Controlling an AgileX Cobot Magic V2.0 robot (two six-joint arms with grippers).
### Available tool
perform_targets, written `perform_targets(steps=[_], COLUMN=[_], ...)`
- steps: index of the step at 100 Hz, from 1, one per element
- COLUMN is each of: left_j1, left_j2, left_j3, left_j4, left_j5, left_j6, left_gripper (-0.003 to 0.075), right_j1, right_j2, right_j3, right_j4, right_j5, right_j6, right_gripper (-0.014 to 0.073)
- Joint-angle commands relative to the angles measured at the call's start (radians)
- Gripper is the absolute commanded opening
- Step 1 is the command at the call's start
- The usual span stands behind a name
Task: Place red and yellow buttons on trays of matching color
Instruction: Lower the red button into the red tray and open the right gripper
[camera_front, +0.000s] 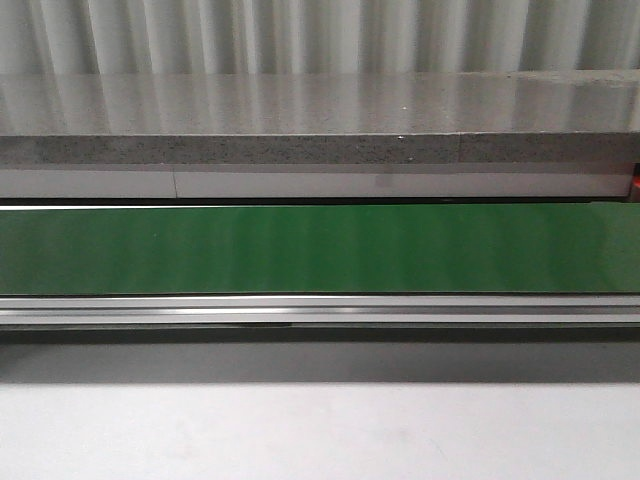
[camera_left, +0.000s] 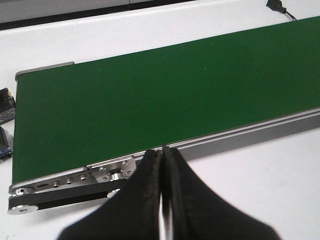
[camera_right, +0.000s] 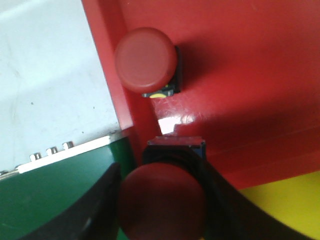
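in the right wrist view, at the bottom centre of the frame, the right gripper (camera_right: 162, 200) pinches a red button (camera_right: 162, 202), its dark fingers (camera_right: 92, 210) pressed against the cap on both sides, with the button's black body showing just above the cap. beyond it, in the upper half of the frame, the red tray (camera_right: 250, 75) fills the middle and right, and a second red button (camera_right: 146, 60) sits on it near its left wall, a bit of yellow showing on its black base. the yellow tray (camera_right: 285, 200) shows in the lower right corner, touching the red tray's edge. the green belt (camera_right: 60, 190) lies at the lower left. in the left wrist view, the left gripper (camera_left: 162, 165) at bottom centre has its black fingers (camera_left: 145, 195) pressed together on nothing, hanging over the metal side rail (camera_left: 240, 140) of the belt, which runs across the frame to the upper right over the white table (camera_left: 260, 190). the front view shows only the belt as a band across the middle, with a grey stone ledge (camera_front: 320, 120) above it.
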Motion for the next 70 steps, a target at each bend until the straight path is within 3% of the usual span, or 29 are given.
perform_targets(steps=[1, 45, 70], left_j1=[-0.009, -0.009, -0.009], left_j2=[-0.001, -0.001, -0.001], left_j3=[-0.026, -0.026, -0.026], left_j4=[-0.01, -0.01, -0.01], left_j5=[-0.071, -0.071, -0.071], left_j6=[0.0, 0.0, 0.0], left_gripper=[-0.002, -0.002, -0.002], right_j1=[-0.007, -0.007, -0.007], right_j2=[-0.029, 0.06, 0.064], right_j3=[-0.035, -0.035, -0.035], right_j4=[0.014, 0.041, 0.044], right_j5=[-0.058, -0.093, -0.082], right_j6=[-0.001, -0.001, -0.001], right_gripper=[0.0109, 0.0122, 0.0388])
